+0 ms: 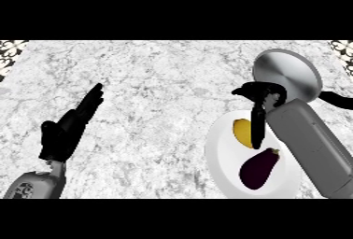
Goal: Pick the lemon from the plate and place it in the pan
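Observation:
A yellow lemon (242, 132) lies on the far half of a white plate (221, 156), with a dark purple eggplant (258, 168) beside it on the near half. My right hand (264, 96) hangs over the plate's far edge, just in front of the silver pan (287, 72). Its fingers (257, 128) point straight down along the lemon's right side, and the thumb sticks out to the left; the hand is open and holds nothing. My left hand (67, 130) rests open at the left, fingers up, far from the plate.
The pan's black handle (336, 99) sticks out to the right behind my right forearm (314, 144). Marbled counter (158, 93) stretches between the two hands. Patterned dark corners show at the counter's far left and far right.

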Available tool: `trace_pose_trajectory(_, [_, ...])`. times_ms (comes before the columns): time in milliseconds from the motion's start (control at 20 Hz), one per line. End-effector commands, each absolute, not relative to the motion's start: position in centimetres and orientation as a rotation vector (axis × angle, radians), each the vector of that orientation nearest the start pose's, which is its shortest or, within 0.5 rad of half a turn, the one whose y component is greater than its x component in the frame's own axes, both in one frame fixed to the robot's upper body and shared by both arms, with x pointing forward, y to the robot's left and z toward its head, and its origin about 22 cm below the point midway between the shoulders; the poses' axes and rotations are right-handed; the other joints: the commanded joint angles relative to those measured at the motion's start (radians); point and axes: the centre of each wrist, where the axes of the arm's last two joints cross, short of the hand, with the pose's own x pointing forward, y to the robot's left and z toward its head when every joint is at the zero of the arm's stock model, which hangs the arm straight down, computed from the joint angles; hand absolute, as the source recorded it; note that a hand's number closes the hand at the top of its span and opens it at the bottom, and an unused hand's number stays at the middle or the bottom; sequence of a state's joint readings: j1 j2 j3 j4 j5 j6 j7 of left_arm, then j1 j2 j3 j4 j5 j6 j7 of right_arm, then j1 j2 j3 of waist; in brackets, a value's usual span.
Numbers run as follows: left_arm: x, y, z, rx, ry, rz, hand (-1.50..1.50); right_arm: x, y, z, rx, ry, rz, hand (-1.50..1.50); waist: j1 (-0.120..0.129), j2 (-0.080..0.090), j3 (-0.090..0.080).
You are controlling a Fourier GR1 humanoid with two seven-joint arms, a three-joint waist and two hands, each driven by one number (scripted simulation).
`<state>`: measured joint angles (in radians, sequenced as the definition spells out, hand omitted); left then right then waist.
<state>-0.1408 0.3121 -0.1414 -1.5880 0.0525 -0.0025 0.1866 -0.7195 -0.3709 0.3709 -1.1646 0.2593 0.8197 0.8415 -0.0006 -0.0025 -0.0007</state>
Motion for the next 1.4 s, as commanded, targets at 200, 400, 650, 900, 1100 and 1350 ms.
trace_pose_trajectory(200, [28.1,24.4,7.0,0.089,-1.497,-0.35,0.0,37.0,-14.6,9.7,-0.558,-0.384,1.471,-1.5,0.001,0.001,0.0])
trace_pose_trajectory(400, [27.2,26.4,5.0,0.101,-1.485,-0.357,0.0,36.2,-17.1,8.9,-0.565,-0.392,1.475,-1.5,0.001,0.002,0.0])
trace_pose_trajectory(650, [28.8,25.3,6.7,0.1,-1.479,-0.349,0.0,35.3,-17.9,7.6,-0.56,-0.419,1.443,-1.5,-0.001,0.002,0.001])
trace_pose_trajectory(900, [27.0,25.6,5.0,0.088,-1.514,-0.337,0.0,35.4,-18.1,4.9,-0.521,-0.374,1.482,-1.5,0.005,0.003,0.001])
trace_pose_trajectory(1100, [26.8,24.5,5.4,0.089,-1.484,-0.336,0.0,36.3,-17.0,4.7,-0.474,-0.399,1.562,1.5,0.01,0.005,0.001])
trace_pose_trajectory(1350, [26.8,24.3,5.3,0.093,-1.479,-0.34,0.0,34.2,-18.3,3.6,-0.446,-0.388,1.593,1.5,0.003,0.002,0.001])
